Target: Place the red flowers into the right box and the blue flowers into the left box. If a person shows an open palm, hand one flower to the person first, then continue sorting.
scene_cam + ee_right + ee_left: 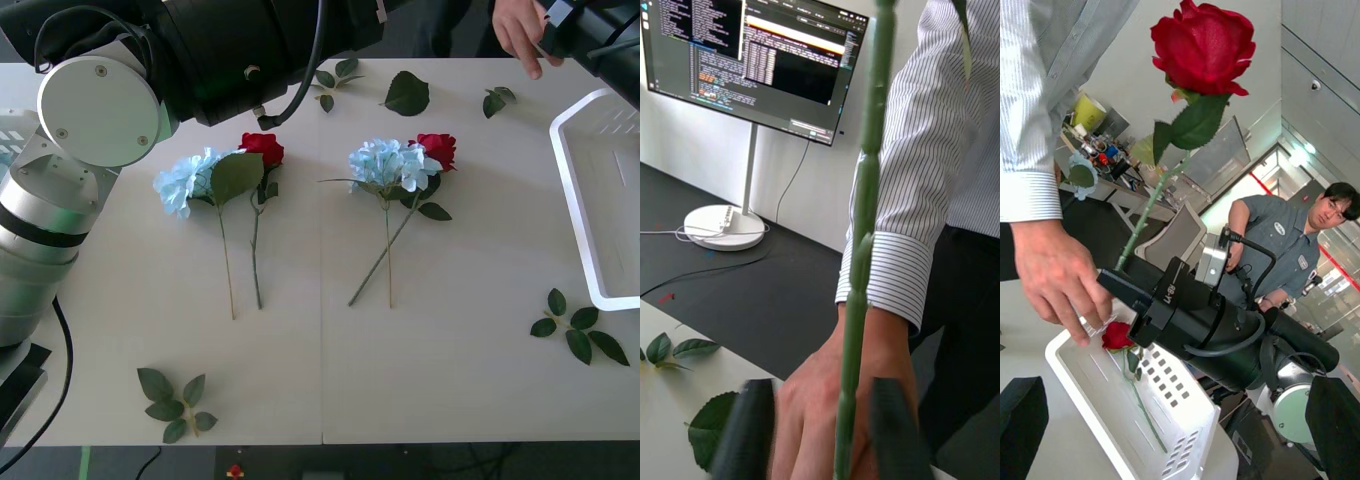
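In the front view two blue flowers (195, 178) and two red flowers (262, 148) lay mid-worktop (300, 360), with the right box (590, 190) at the right edge and the person's hand (520, 35) touching the right tool (556, 28) at upper right; in the right wrist view that tool (820, 442) was opening around a green stem (861, 247) before the hand (827, 405); in the left wrist view the left tool (1176, 427) stood wide open and empty, facing a raised red rose (1202, 45).

Front view looks down over the table (300, 350); both wrist views face outward, sharing the person's hand (827, 405).

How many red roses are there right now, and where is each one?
4. Two lie on the table: one rose beside the left blue flower, another beside the right blue flower. One is in the white tray. One is upright at the right gripper.
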Robot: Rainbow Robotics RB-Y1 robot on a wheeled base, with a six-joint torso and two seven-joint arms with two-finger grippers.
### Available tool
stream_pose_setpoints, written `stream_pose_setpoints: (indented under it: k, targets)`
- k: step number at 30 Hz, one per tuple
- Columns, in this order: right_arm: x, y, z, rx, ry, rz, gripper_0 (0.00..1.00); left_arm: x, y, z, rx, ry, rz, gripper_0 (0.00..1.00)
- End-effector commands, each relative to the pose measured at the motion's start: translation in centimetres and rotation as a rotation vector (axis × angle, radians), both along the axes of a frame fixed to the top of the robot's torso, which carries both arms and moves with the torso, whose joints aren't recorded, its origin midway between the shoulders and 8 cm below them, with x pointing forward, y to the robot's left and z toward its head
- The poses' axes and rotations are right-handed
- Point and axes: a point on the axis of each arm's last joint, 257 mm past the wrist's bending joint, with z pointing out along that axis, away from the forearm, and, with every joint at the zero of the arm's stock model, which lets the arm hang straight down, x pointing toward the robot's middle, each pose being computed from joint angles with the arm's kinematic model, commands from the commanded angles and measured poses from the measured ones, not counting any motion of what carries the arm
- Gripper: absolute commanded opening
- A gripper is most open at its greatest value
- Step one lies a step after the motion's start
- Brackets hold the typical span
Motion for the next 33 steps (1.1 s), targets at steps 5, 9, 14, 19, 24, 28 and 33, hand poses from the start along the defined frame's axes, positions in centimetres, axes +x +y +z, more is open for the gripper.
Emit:
stream_pose_setpoints:
  k: [5,9,14,19,24,28,33]
  targets:
    - [-0.4,2.4,1.9,0.072,-0.032,0.054,1.0,-1.8,-1.7,2.7,0.001,-0.103,-0.035,1.0]
    - [-0.4,2.5,1.3,0.091,-0.009,0.063,1.0,-1.8,-1.7,2.7,0.001,-0.103,-0.035,1.0]
    - [-1.2,3.1,0.2,0.102,0.084,0.098,1.0,-1.4,-1.8,0.9,0.017,-0.069,-0.034,1.0]
    - [-3.9,2.4,-1.4,0.151,0.223,0.137,1.0,-1.4,-0.9,2.6,-0.026,-0.118,-0.006,1.0]
    - [-7.6,1.3,-3.7,0.213,0.387,0.165,1.0,-1.1,1.6,4.9,-0.002,-0.135,0.011,1.0]
    - [-10.6,0.0,-6.0,0.243,0.515,0.143,1.0,-0.1,5.3,3.8,0.176,-0.044,0.026,1.0]
    - [-13.6,-0.9,-9.2,0.305,0.681,0.092,1.0,0.2,10.8,1.4,0.359,0.116,0.08,1.0]
